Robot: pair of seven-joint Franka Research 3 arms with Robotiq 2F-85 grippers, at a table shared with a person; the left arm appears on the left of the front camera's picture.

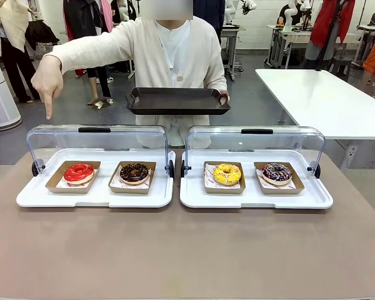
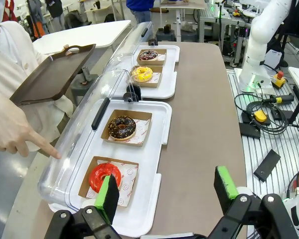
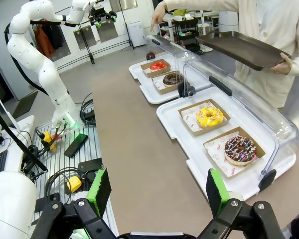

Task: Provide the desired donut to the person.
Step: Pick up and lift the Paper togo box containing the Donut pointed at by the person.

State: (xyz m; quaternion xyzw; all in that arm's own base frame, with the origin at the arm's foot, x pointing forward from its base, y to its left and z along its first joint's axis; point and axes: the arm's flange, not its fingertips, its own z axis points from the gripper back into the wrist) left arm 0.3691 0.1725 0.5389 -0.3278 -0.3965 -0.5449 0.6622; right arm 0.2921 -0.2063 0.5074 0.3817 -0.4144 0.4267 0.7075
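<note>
Cream-sleeved hand (image 1: 47,78) points straight down over red donut (image 1: 79,172), forefinger extended

Front view across the table (image 1: 187,256) toward the person (image 1: 175,56); wrist views from opposite ends (shared trays (image 2: 157,149))

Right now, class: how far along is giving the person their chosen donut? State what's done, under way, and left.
Done: the clear cover is up and the person's hand points at the red donut, so the choice looks made. In hand: nothing; left gripper and right gripper are open, empty. Left: lift the red donut and put it on the dark tray the person holds.
</note>
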